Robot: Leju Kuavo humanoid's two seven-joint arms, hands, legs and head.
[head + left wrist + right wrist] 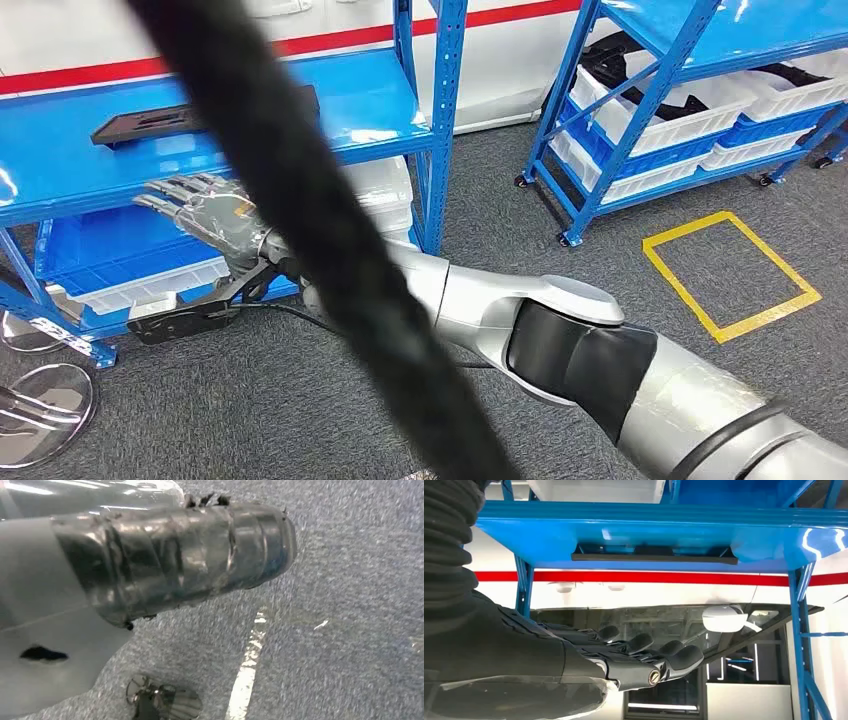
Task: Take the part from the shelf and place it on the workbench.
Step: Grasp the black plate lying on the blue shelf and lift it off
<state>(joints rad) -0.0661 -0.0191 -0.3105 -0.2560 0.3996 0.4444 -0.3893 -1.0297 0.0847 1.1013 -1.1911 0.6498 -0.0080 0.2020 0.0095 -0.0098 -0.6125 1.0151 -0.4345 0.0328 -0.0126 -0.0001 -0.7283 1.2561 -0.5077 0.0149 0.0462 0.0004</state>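
The floor (330, 400) was grey carpet, marked with a yellow taped square (730, 272). Two blue steel shelf units stood beside a white vehicle with a red stripe (330, 42). The far unit (690, 90) rode on casters and carried white bins (700, 110). The near shelf (300, 120) held the part (160, 124), a flat black tray-like piece, lying flat on its top deck towards the left. White bins (150, 285) sat on the lower deck beneath it.

My right robot hand (200, 210) was extended towards the near shelf, just below the edge of the deck carrying the part. Its fingers (644, 655) were stretched out and spread, holding nothing, and it was not touching the part. In the right wrist view the part (654, 556) lay at the deck edge, apart from my fingertips.

A thick black cable (330, 250) ran diagonally across the head view, in front of my arm.

My left robot hand (170, 560) showed as a taped grey cover above the carpet. I could not tell how its fingers stood.
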